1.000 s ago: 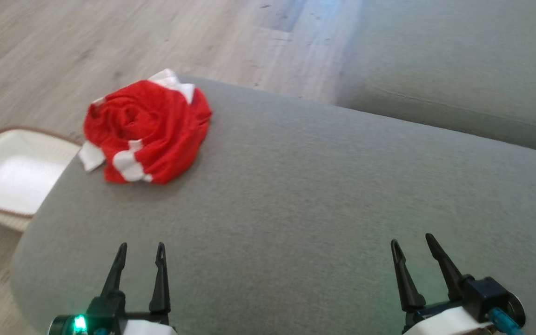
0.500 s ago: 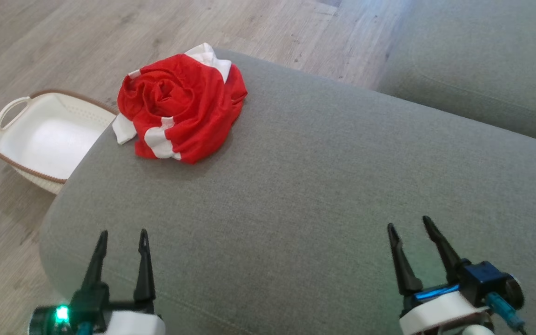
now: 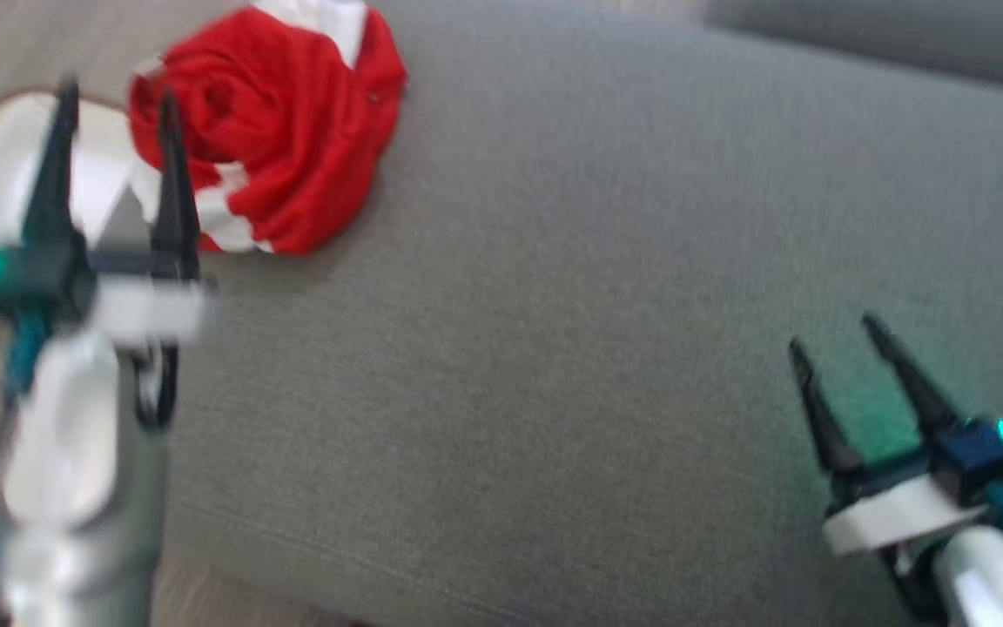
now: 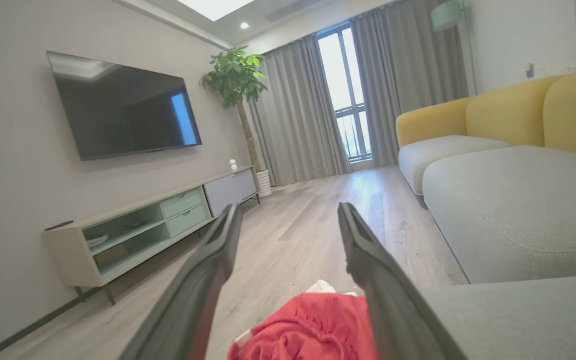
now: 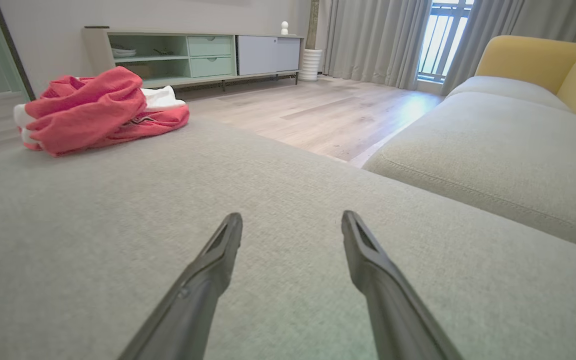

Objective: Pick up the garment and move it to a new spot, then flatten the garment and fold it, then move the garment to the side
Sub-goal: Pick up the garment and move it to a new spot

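Grey sofa cushion (image 3: 597,305) carries crumpled red-and-white garment (image 3: 284,131) near corner.
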